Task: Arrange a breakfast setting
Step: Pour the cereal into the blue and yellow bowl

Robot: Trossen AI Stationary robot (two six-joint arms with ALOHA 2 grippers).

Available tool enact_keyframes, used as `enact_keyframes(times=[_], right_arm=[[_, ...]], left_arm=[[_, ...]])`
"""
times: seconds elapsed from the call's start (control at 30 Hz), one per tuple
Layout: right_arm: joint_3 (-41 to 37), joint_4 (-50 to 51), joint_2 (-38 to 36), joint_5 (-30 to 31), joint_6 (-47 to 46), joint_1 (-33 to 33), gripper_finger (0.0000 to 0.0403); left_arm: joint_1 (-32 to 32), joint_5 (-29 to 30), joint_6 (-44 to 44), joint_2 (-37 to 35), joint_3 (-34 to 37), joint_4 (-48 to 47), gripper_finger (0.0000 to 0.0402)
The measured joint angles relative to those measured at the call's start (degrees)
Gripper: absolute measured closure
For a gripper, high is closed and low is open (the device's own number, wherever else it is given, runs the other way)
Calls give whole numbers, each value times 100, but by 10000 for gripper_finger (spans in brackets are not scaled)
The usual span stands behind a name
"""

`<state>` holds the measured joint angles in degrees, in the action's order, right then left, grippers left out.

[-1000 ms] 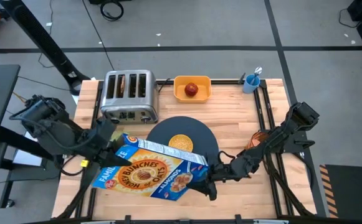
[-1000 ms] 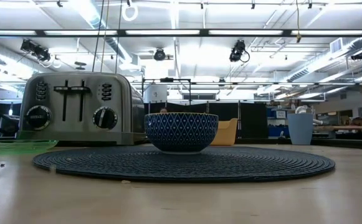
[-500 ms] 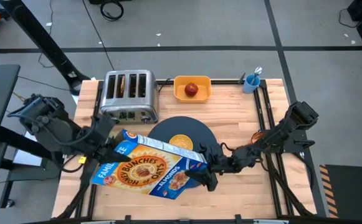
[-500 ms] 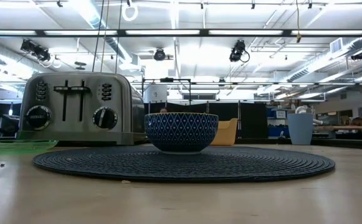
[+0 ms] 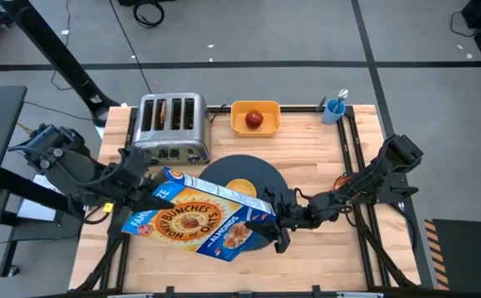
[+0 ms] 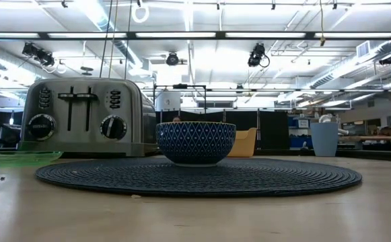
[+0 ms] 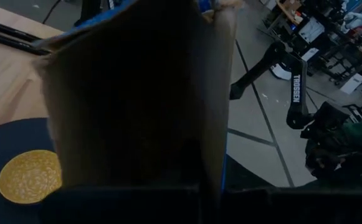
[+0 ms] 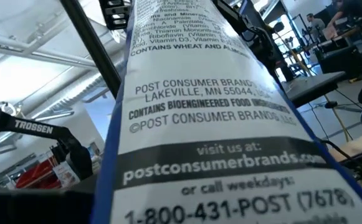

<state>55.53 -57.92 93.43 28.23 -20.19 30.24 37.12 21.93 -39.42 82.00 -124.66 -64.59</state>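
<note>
Change: the cereal box (image 5: 197,223) lies a little nearer the 12 o'clock side of the table (image 5: 323,257) than a second ago. Its closed bottom end overlaps the mat (image 5: 269,178) at its 7 o'clock rim.
Left gripper (image 5: 145,190): at 9 o'clock of the mat, at the open top end of the box. The left wrist view looks into the box's open mouth, dark inside and framed by brown cardboard.
Right gripper (image 5: 275,222): at 5 o'clock of the mat and against the closed bottom end of the box, having moved in from farther toward 6 o'clock. Its own camera is filled by the printed side panel, and whether it grips or only steadies the box cannot be told.
Bowl: at the centre of the mat, upright. It is yellow inside from above and blue-patterned outside in the low view, and it has not shifted.
Mat: round and dark, flat at the middle of the table, unmoved.
Apple (image 5: 256,119): still in the yellow tub (image 5: 238,109) at 12 o'clock, well apart from the mat.
Toaster (image 5: 170,126): at 11 o'clock of the mat, with brown slices showing in its slots.
Green plate (image 6: 13,156): seen only in the low view, beside the mat's edge in front of the toaster.
Meaning: judged from the grippers, the step in hand is steadying the box with the right one while the left works at its open top. The mouth is by the left gripper, not yet above the bowl. Apple and toast remain unplaced, so the setting looks early.
</note>
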Motion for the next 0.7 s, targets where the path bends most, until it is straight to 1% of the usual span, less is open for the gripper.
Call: enact_keyframes(times=[0.13, 0.27, 0.33, 0.57, 0.63, 0.7], right_arm=[[0, 2, 0, 2, 120, -2, 193], [0, 1, 0, 7, 224, -4, 198], [2, 3, 0, 28, 294, -4, 199], [4, 60, 3, 114, 547, -2, 200], [7, 61, -12, 111, 569, 32, 200], [5, 101, -71, 111, 660, 112, 200]], left_arm=[[-2, 24, 7, 1, 4, 15, 397], [-2, 22, -16, 0, 4, 15, 394], [-2, 23, -89, -17, 8, 2, 386], [-8, 34, -247, -142, 16, 30, 323], [-8, -128, -344, -252, 17, 34, 306], [-8, -466, -415, -418, 17, 122, 295]])
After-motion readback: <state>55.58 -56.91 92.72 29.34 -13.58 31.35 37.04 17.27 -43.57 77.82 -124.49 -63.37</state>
